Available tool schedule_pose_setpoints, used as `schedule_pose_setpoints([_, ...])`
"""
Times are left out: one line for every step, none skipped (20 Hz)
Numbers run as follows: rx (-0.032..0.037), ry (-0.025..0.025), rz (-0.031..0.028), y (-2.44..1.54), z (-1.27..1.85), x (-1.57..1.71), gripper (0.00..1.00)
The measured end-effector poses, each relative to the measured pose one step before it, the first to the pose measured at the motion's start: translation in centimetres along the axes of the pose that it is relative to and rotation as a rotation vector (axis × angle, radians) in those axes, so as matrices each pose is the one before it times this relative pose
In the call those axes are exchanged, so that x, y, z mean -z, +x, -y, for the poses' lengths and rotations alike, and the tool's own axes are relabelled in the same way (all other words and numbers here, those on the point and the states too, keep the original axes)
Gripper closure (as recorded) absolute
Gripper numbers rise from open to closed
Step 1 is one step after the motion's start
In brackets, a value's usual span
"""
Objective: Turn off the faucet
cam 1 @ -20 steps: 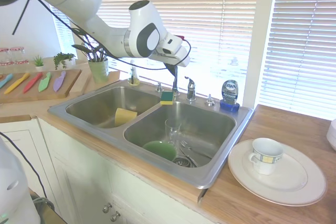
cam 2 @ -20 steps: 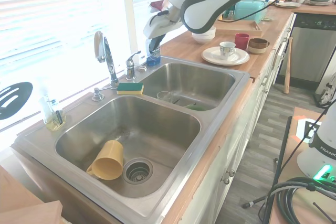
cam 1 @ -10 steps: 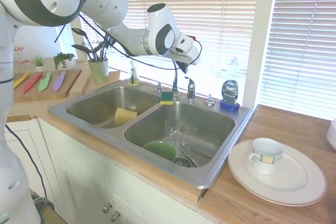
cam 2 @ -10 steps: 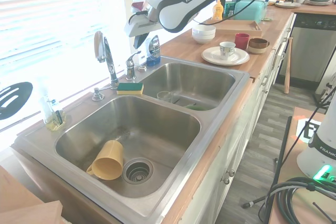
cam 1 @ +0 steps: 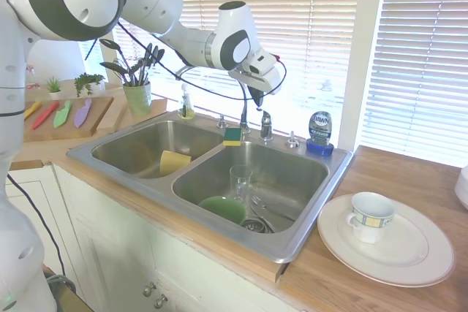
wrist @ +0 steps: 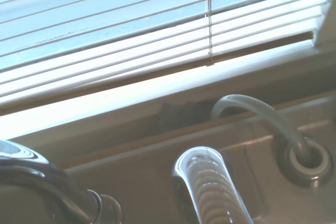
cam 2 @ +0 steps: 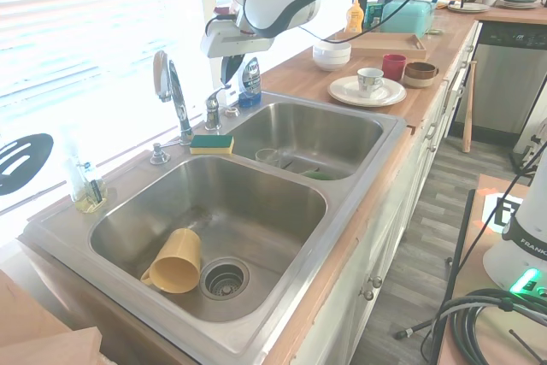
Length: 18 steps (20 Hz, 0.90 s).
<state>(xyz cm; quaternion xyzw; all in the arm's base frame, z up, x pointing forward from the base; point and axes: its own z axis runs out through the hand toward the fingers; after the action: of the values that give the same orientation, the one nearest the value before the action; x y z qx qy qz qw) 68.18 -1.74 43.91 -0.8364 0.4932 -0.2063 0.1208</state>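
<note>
The faucet's thin chrome gooseneck spout (cam 1: 243, 107) (cam 2: 173, 87) rises behind the divider of the double sink. Its small chrome lever handle (cam 1: 265, 123) (cam 2: 213, 107) stands just beside the spout. My gripper (cam 1: 258, 99) (cam 2: 229, 68) hangs shut and empty, pointing down, a little above that handle and apart from it. The wrist view shows the lever handle (wrist: 207, 187) from close by, with the spout's base (wrist: 58, 195) on one side. I see no water stream in any view.
A blue dish-soap bottle (cam 1: 319, 131) (cam 2: 249, 81) stands close behind the handle, and a round chrome cap (cam 1: 292, 139) (wrist: 303, 157) sits near it. A sponge (cam 1: 232, 136) lies on the divider. The basins hold a glass (cam 1: 240, 180), a green bowl (cam 1: 223, 208) and a yellow cup (cam 2: 175, 262). Window blinds are close behind.
The arm has swung toward the window. The gripper has shifted a little, to just above the lever handle. The faucet and handle have not moved.
</note>
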Motion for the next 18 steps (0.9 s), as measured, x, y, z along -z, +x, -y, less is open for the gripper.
schedule_pose_setpoints([0.00242, -0.00631, 0.00708, 0.034, -0.034, -0.105, 1.00])
schedule_pose_setpoints([0.00446, -0.00863, 0.01243, -0.008, -0.022, -0.149, 1.00])
schedule_pose_setpoints([0.00455, -0.01376, 0.01606, -0.061, -0.092, -0.171, 1.00])
schedule_pose_setpoints([0.00448, -0.01206, 0.01180, -0.055, -0.075, -0.145, 1.00])
schedule_pose_setpoints([0.00293, -0.00797, 0.00897, -0.034, -0.065, -0.141, 1.00])
schedule_pose_setpoints([0.00233, -0.00572, 0.00737, -0.020, -0.101, -0.105, 1.00])
schedule_pose_setpoints([0.00133, -0.00027, 0.00288, 0.027, -0.038, -0.011, 1.00])
schedule_pose_setpoints([0.00140, 0.00005, 0.00283, 0.032, -0.042, -0.021, 1.00])
schedule_pose_setpoints([0.00149, -0.00092, 0.00178, 0.017, -0.036, -0.020, 1.00])
schedule_pose_setpoints([0.00178, -0.00098, 0.00148, 0.000, -0.030, -0.026, 1.00])
schedule_pose_setpoints([0.00185, -0.00017, 0.00158, -0.008, -0.031, -0.034, 1.00])
schedule_pose_setpoints([0.00224, -0.00019, 0.00138, -0.017, -0.030, -0.038, 1.00])
schedule_pose_setpoints([0.00272, -0.00015, 0.00084, -0.015, -0.017, -0.023, 1.00])
schedule_pose_setpoints([0.00279, -0.00039, 0.00095, -0.015, -0.007, -0.013, 1.00])
schedule_pose_setpoints([0.00282, -0.00133, 0.00153, -0.019, -0.011, -0.010, 1.00])
schedule_pose_setpoints([0.00243, -0.00171, 0.00165, -0.021, -0.012, 0.003, 1.00])
schedule_pose_setpoints([0.00271, -0.00315, 0.00251, -0.027, -0.026, 0.025, 1.00])
schedule_pose_setpoints([0.00176, -0.00411, 0.00323, -0.031, -0.033, 0.047, 1.00])
